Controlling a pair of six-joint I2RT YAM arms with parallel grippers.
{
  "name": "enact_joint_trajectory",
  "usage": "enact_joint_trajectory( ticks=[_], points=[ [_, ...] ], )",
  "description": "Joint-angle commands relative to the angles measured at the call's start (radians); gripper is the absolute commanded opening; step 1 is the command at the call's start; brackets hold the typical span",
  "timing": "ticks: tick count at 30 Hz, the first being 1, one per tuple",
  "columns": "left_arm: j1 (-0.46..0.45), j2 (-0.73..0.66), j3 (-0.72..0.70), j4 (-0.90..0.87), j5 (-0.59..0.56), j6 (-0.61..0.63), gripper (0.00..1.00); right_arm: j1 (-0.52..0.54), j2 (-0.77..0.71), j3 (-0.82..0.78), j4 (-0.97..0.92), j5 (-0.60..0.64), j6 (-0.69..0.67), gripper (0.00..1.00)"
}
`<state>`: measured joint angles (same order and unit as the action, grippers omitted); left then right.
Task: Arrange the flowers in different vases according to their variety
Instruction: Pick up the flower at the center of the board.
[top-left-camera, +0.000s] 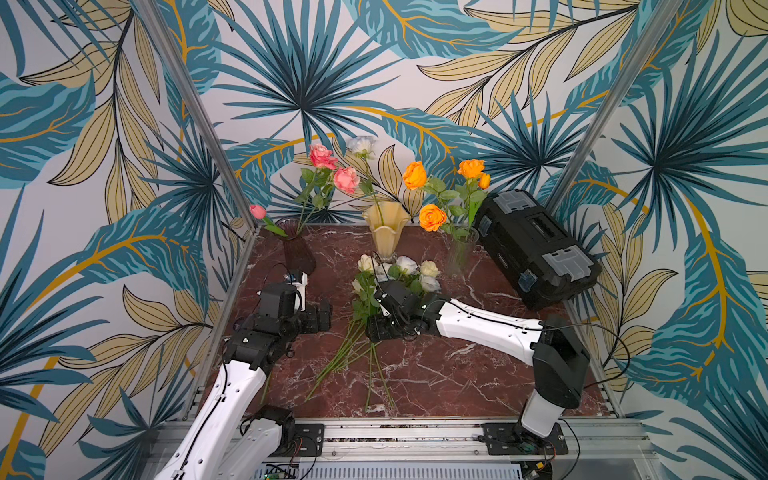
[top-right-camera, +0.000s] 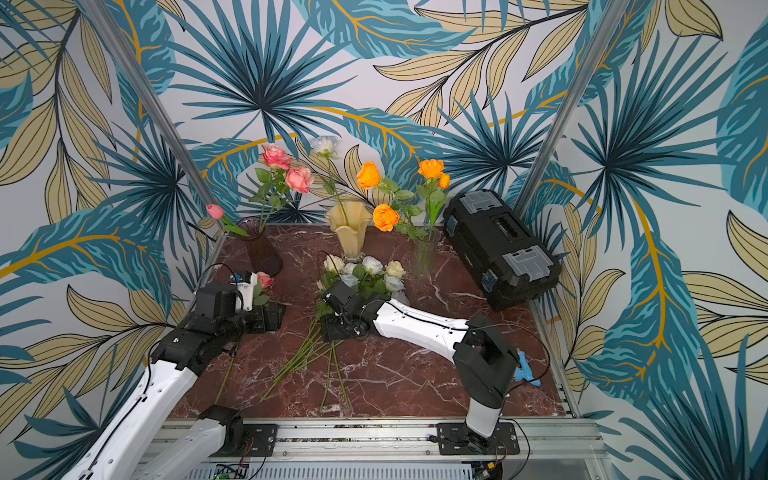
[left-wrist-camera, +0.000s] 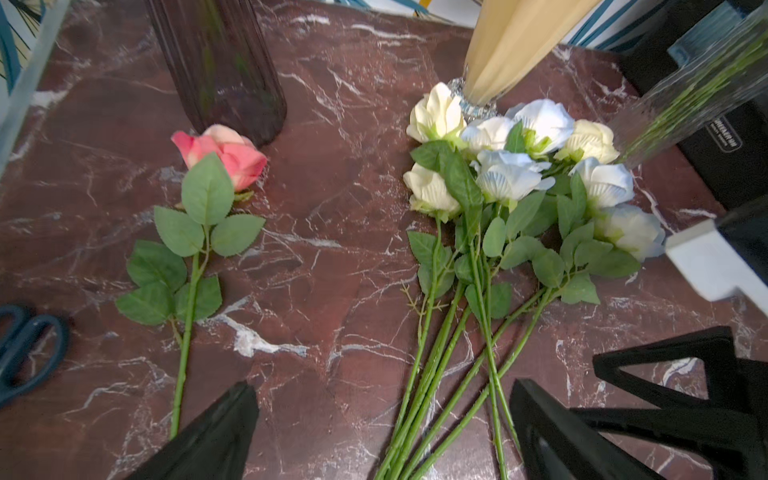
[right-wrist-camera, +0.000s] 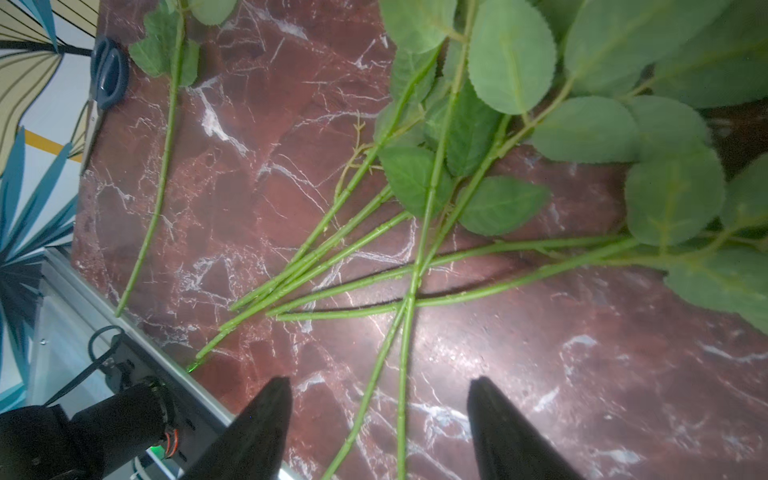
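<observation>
Three vases stand at the back: a dark purple vase (top-left-camera: 298, 253) with pink flowers (top-left-camera: 332, 168), a cream vase (top-left-camera: 384, 232) with one pale rose (top-left-camera: 361, 145), and a clear vase (top-left-camera: 461, 253) with orange flowers (top-left-camera: 432, 216). A bunch of white roses (top-left-camera: 405, 268) (left-wrist-camera: 519, 166) lies mid-table. My right gripper (top-left-camera: 376, 332) (right-wrist-camera: 380, 380) hangs over their stems (right-wrist-camera: 409, 332), open, with two stems between its apart fingers. A single pink rose (left-wrist-camera: 226, 156) (top-right-camera: 264, 279) lies by the purple vase. Beside it my left gripper (top-left-camera: 320, 318) (left-wrist-camera: 382, 384) is wide open and holds nothing.
A black toolbox (top-left-camera: 536, 245) lies tilted at the back right. Dark blue scissors (left-wrist-camera: 25, 349) rest near the table's left edge. A blue glue gun (top-right-camera: 524, 370) lies behind the right arm. A metal rail (top-left-camera: 399, 432) runs along the front.
</observation>
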<state>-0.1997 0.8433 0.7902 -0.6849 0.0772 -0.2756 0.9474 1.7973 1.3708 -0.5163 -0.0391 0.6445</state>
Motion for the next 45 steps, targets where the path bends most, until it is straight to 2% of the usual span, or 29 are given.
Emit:
enact_joint_trajectory(
  ticks=[1, 7, 9, 14, 29, 45],
  points=[
    [-0.001, 0.001, -0.029, -0.005, 0.047, -0.010, 1.00, 0.022, 0.056, 0.026, -0.013, 0.060, -0.001, 0.66],
    [0.000, 0.018, -0.047, 0.003, 0.073, -0.017, 1.00, 0.032, 0.109, 0.036, -0.028, 0.126, -0.009, 0.58],
    [0.002, 0.015, -0.056, 0.013, 0.072, -0.023, 1.00, 0.031, 0.132, 0.056, -0.039, 0.146, -0.024, 0.52],
    [0.010, 0.022, -0.058, 0.022, 0.083, -0.028, 1.00, 0.034, 0.199, 0.127, -0.081, 0.160, -0.055, 0.44],
    [0.066, 0.031, -0.051, 0.002, 0.106, -0.023, 1.00, 0.034, 0.306, 0.204, -0.121, 0.163, -0.061, 0.43],
    [0.088, 0.020, -0.055, 0.000, 0.120, -0.017, 1.00, 0.034, 0.339, 0.221, -0.143, 0.167, -0.050, 0.37]
  ],
)
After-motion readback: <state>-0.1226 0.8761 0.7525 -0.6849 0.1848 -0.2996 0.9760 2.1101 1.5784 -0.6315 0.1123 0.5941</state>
